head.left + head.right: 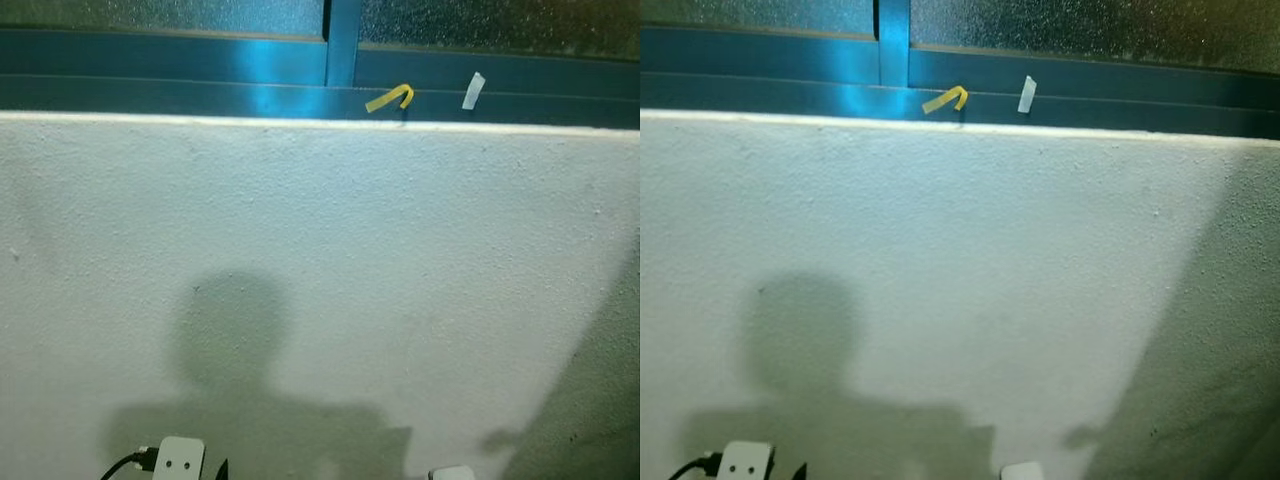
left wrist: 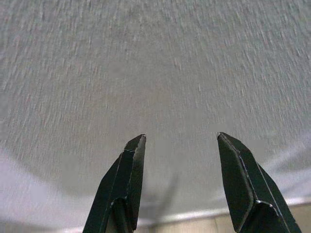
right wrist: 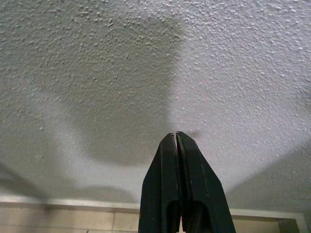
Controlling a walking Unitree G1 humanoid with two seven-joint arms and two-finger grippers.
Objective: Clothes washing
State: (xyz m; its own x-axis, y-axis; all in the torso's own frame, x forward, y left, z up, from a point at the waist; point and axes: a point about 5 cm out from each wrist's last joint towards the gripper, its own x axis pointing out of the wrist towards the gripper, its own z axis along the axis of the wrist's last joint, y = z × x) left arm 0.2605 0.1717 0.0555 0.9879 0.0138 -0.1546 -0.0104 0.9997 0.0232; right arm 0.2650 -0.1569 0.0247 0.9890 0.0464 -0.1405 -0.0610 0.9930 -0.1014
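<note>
A rough white plastered wall faces the robot, with its own shadow cast low on it. Above the wall's top edge runs a teal metal window frame carrying a curled yellow tape strip and a white tape strip. No clothes can be made out. The left gripper points at the wall, fingers spread and empty; the right gripper is pressed closed, holding nothing.

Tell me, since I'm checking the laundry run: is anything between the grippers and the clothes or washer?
Cannot say: the textured white wall fills the space ahead, under a blue window frame. The open left gripper and shut right gripper both point at that wall.
</note>
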